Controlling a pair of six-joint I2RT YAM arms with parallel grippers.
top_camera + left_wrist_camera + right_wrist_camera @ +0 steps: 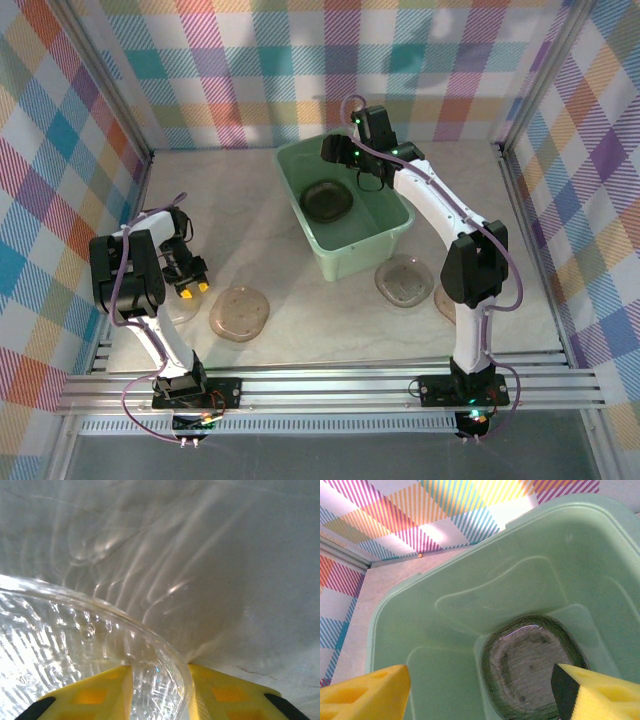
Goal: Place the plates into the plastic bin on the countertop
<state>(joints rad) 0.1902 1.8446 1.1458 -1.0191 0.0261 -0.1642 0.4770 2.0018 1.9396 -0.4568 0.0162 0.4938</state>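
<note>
Rails (330, 385) and both arm bases sit lowest in the top view, closest to that camera. I log the rest from my station as follows.

Top view:
- left gripper (193, 288): low over the countertop (320, 320) at the left, at the edge of a faint plate (170, 305).
- second plate (240, 313): flat on the marble, just beside the first.
- third plate (404, 280): in front of the plastic bin (350, 262), near its front wall.
- fourth plate (443, 303): partly hidden behind the right arm.
- plastic bin: centre-back, with one dark plate (328, 200) flat on its floor.
- right gripper (372, 178): above the bin's far right side.
- plaid walls (300, 70): on three sides.

Left wrist view:
- left gripper (160, 685): yellow fingers (95, 695) stand narrowly either side of the faint plate's (75, 645) rim. I cannot tell whether they pinch it.
- countertop (260, 555): beyond the plate.

Right wrist view:
- right gripper (481, 680): spread wide and empty, looking down into the bin (470, 595).
- dark plate (530, 670): flat on the bin's floor, below the fingers.
</note>
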